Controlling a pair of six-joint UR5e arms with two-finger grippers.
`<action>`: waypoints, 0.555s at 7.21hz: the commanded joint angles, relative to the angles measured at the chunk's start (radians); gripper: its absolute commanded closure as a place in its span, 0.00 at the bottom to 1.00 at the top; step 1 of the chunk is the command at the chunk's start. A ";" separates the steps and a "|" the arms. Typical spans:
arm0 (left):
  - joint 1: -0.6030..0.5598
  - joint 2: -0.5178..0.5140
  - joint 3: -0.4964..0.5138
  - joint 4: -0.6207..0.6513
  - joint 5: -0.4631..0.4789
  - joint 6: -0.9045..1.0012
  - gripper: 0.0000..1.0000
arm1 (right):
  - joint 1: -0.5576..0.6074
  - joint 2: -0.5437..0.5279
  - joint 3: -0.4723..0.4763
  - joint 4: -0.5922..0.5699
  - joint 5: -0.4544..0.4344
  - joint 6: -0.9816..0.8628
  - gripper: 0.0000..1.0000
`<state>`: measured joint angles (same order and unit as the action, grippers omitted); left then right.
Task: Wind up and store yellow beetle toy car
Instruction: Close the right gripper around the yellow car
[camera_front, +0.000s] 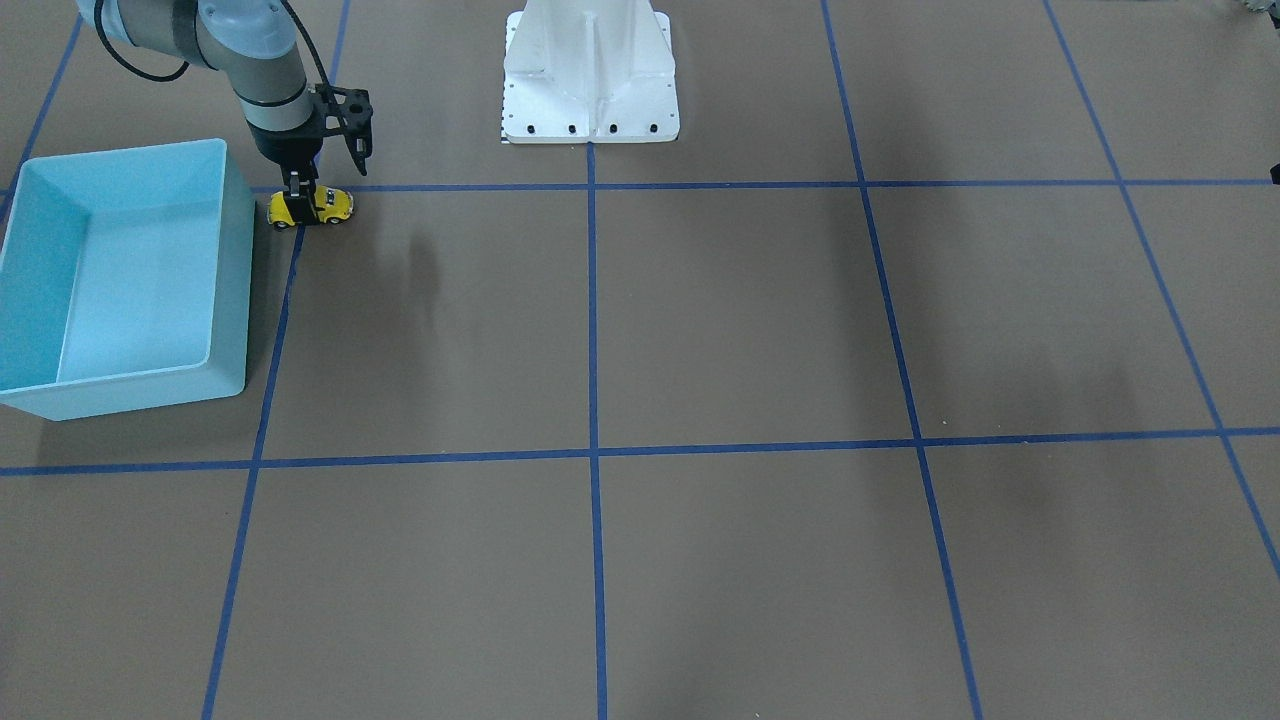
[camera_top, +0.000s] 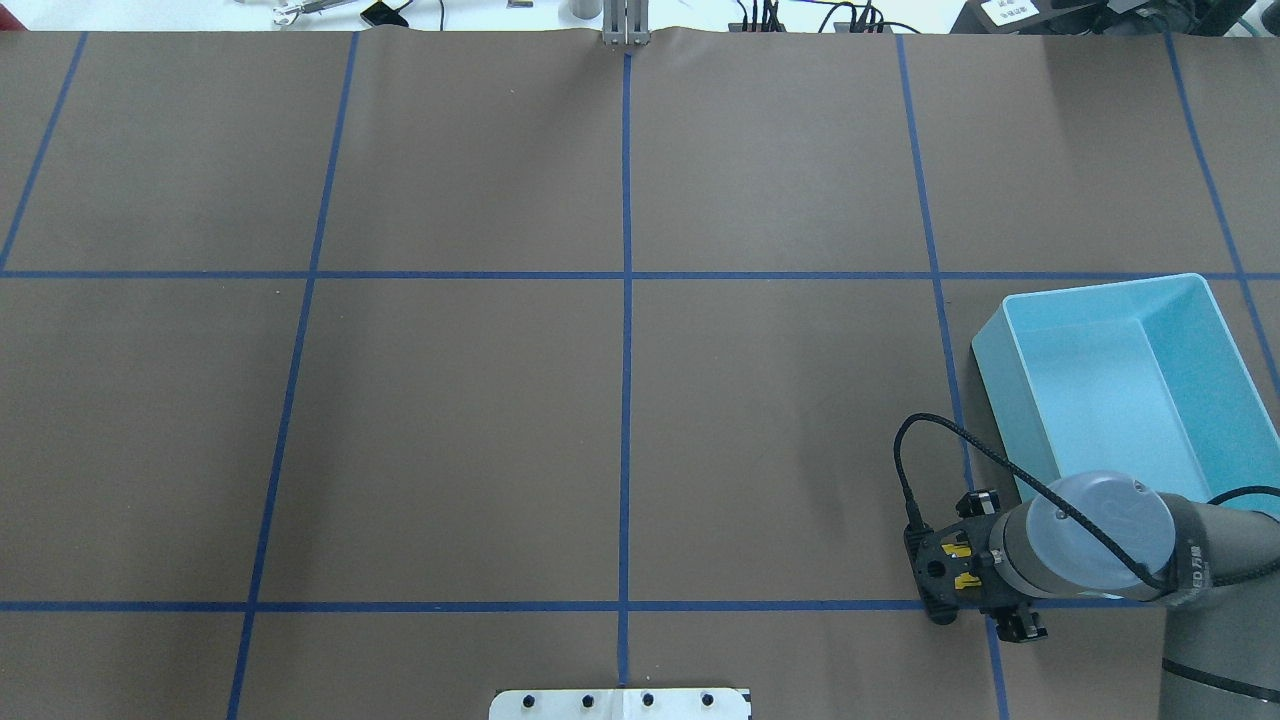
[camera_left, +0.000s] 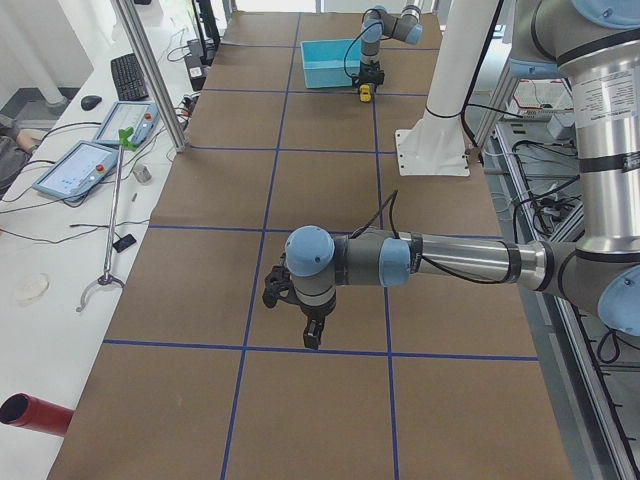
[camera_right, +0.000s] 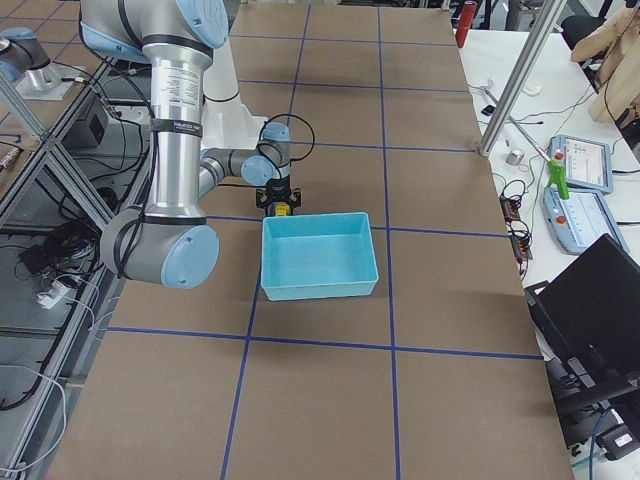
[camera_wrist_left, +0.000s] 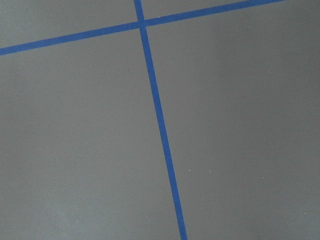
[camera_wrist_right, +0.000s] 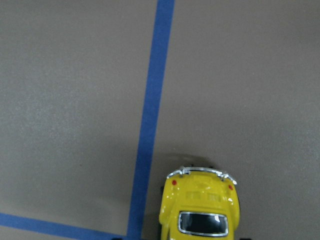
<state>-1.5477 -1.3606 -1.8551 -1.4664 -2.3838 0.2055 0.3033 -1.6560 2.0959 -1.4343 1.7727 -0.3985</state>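
The yellow beetle toy car (camera_front: 336, 203) stands on its wheels on the brown table, on a blue tape line just beside the light blue bin (camera_front: 236, 260). My right gripper (camera_front: 300, 207) comes straight down on it, one finger on each side of its body, still mostly open and closing on it. From overhead only yellow bits of the car (camera_top: 958, 551) show under the right gripper (camera_top: 962, 566). The right wrist view shows the car's rear (camera_wrist_right: 200, 205) at the bottom edge. My left gripper (camera_left: 313, 335) hovers over the table far from the car; I cannot tell whether it is open.
The bin (camera_top: 1100, 292) holds nothing and its near wall is a few centimetres from the car. The white robot base (camera_front: 590, 90) stands at the table's edge. Blue tape lines (camera_wrist_left: 160, 120) cross the brown table.
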 joint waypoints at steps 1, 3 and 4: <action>0.000 0.000 -0.001 0.000 0.000 0.000 0.00 | 0.040 -0.001 0.038 -0.009 0.019 -0.002 1.00; -0.005 0.000 -0.001 0.000 0.000 -0.002 0.00 | 0.139 0.039 0.079 -0.017 0.184 -0.002 1.00; -0.009 0.000 -0.001 0.000 0.000 -0.002 0.00 | 0.169 0.056 0.139 -0.099 0.220 -0.002 1.00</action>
<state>-1.5519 -1.3606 -1.8561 -1.4665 -2.3838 0.2042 0.4237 -1.6246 2.1777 -1.4664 1.9316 -0.4003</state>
